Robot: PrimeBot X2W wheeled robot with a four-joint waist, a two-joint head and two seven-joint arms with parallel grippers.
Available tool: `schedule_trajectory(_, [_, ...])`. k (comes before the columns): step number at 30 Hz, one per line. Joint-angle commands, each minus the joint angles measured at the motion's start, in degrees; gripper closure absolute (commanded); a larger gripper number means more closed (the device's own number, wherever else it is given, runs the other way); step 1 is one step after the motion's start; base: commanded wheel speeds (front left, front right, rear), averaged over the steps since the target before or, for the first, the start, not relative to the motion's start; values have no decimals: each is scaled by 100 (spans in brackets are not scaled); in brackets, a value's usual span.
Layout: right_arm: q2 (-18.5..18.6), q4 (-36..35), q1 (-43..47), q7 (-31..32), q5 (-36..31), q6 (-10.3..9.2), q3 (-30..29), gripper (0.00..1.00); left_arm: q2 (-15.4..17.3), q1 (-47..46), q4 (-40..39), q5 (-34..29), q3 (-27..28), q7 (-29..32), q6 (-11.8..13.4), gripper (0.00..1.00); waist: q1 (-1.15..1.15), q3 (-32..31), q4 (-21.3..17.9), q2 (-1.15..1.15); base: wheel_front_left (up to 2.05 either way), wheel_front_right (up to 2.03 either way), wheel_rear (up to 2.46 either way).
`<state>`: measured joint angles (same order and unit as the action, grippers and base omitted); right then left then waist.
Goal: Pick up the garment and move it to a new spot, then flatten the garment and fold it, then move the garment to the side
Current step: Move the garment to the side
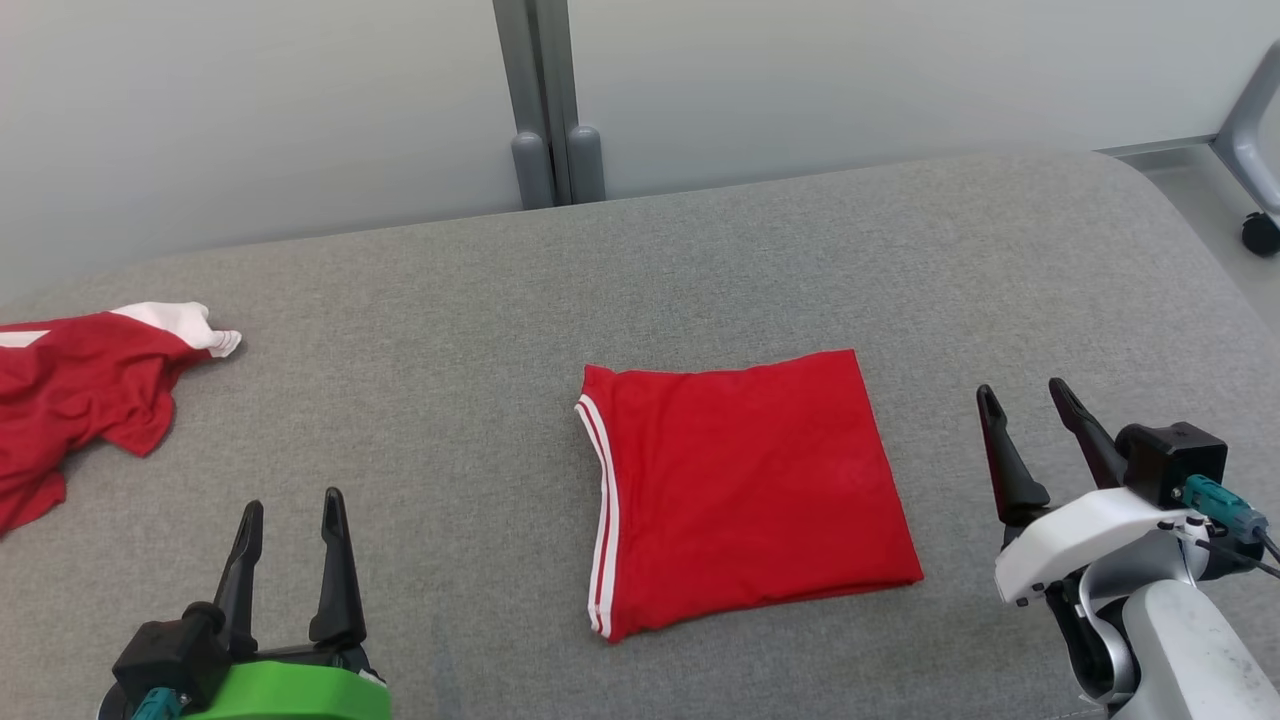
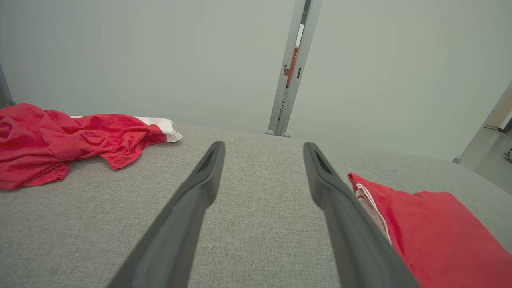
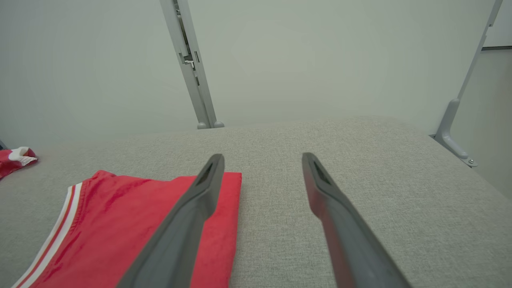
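A red garment (image 1: 745, 485) with white stripes along its left edge lies folded into a flat rectangle at the middle of the grey padded table (image 1: 450, 330). Its striped corner shows at the right of the left wrist view (image 2: 432, 236) and its right part lies under the left finger in the right wrist view (image 3: 132, 228). My left gripper (image 1: 292, 505) stands open at the lower left, well clear of the garment, with nothing between its fingers (image 2: 262, 146). To the garment's right, my right gripper (image 1: 1025, 392) is open and empty too (image 3: 262, 156).
A second red and white garment (image 1: 80, 395) lies crumpled at the table's left edge, seen also in the left wrist view (image 2: 72, 140). A grey post (image 1: 545, 100) stands behind the table against a pale wall. A chair's wheeled leg (image 1: 1255, 140) shows at the far right.
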<state>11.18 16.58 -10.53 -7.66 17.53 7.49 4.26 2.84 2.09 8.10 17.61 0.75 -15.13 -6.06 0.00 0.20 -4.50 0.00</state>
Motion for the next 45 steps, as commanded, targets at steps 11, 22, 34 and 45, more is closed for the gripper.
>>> schedule_trajectory(11, [68,-31,-156,102,-52,-1,72,0,12,-123,6,-84,-59,1,-40,0,0,180,141,0,0,0,0])
schedule_trajectory(22, [144,376,-751,1776,158,-4,117,0,12,-455,-192,-80,-142,1,-84,0,0,846,610,0,0,0,0])
schedule_trajectory(34, [-183,1520,-1098,2558,-70,-2,-281,0,12,-778,-170,84,-332,1,-88,0,0,1264,1118,0,0,0,0])
schedule_trajectory(45, [-3,1616,-1230,3145,-311,7,630,100,10,-834,-231,149,-325,1,-40,0,0,1404,980,0,0,0,0])
